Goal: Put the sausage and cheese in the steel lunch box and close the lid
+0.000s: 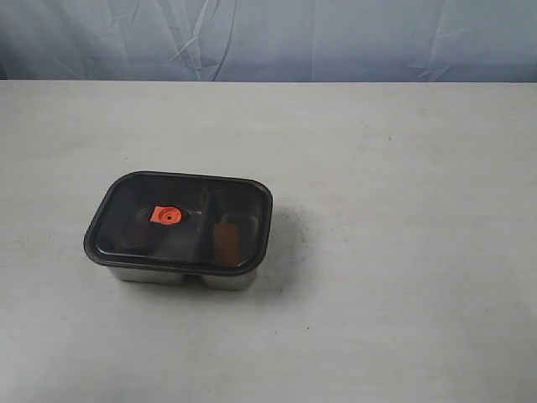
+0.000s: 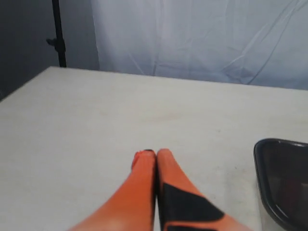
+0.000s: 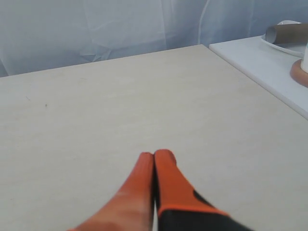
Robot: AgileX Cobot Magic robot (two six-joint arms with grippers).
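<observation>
Found lid [image 1: 179,220] seated flat on steel lunch box [image 1: 226,280], left gripper [image 2: 155,154] clenched empty near that box, right gripper [image 3: 154,155] clenched empty, away from it.

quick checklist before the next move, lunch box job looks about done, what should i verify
1. Lid sits on the steel lunch box, covering its rim: ok.
2. Lid pressed fully down and sealed: cannot tell.
3. Sausage and cheese both inside: cannot tell; only an orange-brown shape shows through the dark lid, in the right compartment, and a faint dark-red one in the left.
4. No food left out on the table: ok, none seen.
5. Left pincer shut, empty, apart from the box: ok.
6. Right pincer shut, empty, over bare table: ok.
</observation>
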